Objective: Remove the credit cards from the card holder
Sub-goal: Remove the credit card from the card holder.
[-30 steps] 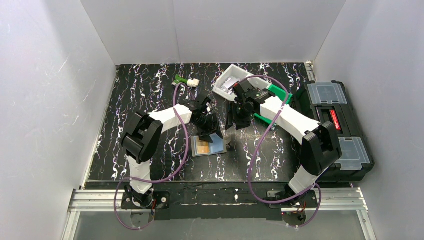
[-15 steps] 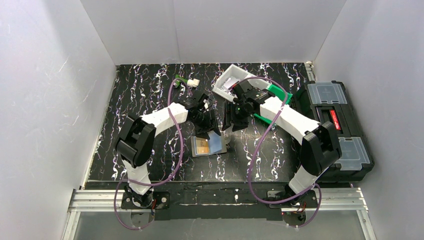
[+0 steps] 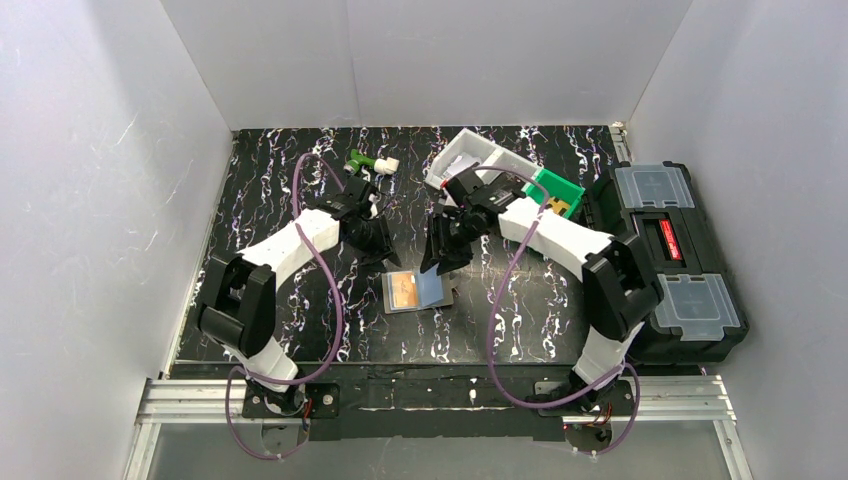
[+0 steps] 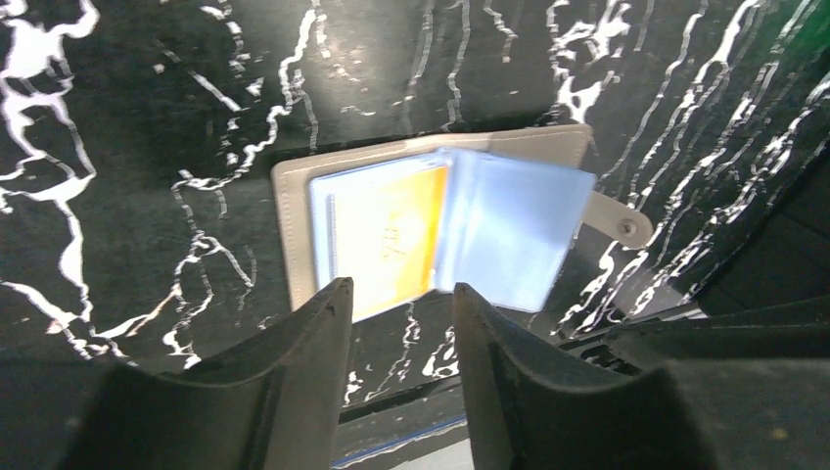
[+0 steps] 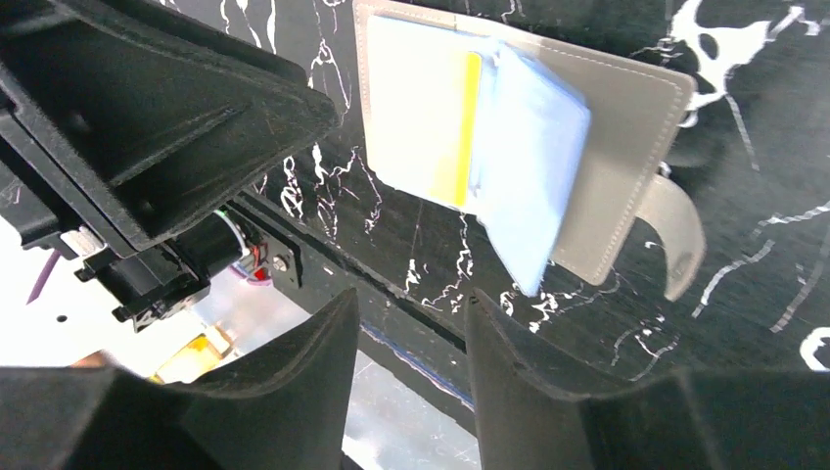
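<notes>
The card holder (image 3: 447,297) lies open on the dark marbled table, grey with a snap tab (image 4: 626,227). Inside it show a mostly orange credit card in a light blue sleeve and a plain blue leaf (image 4: 514,230) half raised over the right side; whether that leaf is a card or a sleeve I cannot tell. My left gripper (image 3: 388,255) hovers just behind the holder's left edge, open and empty (image 4: 398,292). My right gripper (image 3: 436,266) hangs over its far right corner, also open and empty (image 5: 411,299). Neither touches the holder (image 5: 626,127).
A white bin (image 3: 465,160) and a green bin (image 3: 555,190) stand at the back right. A black toolbox (image 3: 665,255) fills the right edge. A small green and white object (image 3: 372,161) lies at the back.
My left gripper has drawn back and left, off the card holder, its jaws a little narrower. My right gripper has shifted left toward the holder. The holder stays open on the table.
</notes>
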Controlling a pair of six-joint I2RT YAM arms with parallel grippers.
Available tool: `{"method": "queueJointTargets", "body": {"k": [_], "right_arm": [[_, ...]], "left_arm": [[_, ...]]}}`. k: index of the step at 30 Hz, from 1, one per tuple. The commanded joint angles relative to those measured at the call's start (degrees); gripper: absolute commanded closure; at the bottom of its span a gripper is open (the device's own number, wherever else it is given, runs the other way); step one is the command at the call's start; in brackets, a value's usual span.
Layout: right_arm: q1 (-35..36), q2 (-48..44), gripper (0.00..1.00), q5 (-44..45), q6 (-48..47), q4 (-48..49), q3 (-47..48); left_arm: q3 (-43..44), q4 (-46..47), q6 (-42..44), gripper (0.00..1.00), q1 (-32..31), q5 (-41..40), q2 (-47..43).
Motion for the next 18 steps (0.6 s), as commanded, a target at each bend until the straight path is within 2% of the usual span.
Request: {"method": "queueJointTargets", "body": {"k": [1,9,18], "right_arm": [[0.6,3.6,0.5,-5.4,2.1,4.1,2.7],[0.9,9.9,0.54,-8.2,2.9,7.4,2.6],[0.8,14.5,0.6,-8.3,3.4,10.9,0.4]], "left_arm": [[-3.2,-3.2,2.5,0.63,0.8,-1.4,-2.4],[-5.5,0.4,2.6,0.84,0.9,1.1,-0.1],[-5.9,1.2,3.0,0.91,0.8,0.8,3.8]]}}
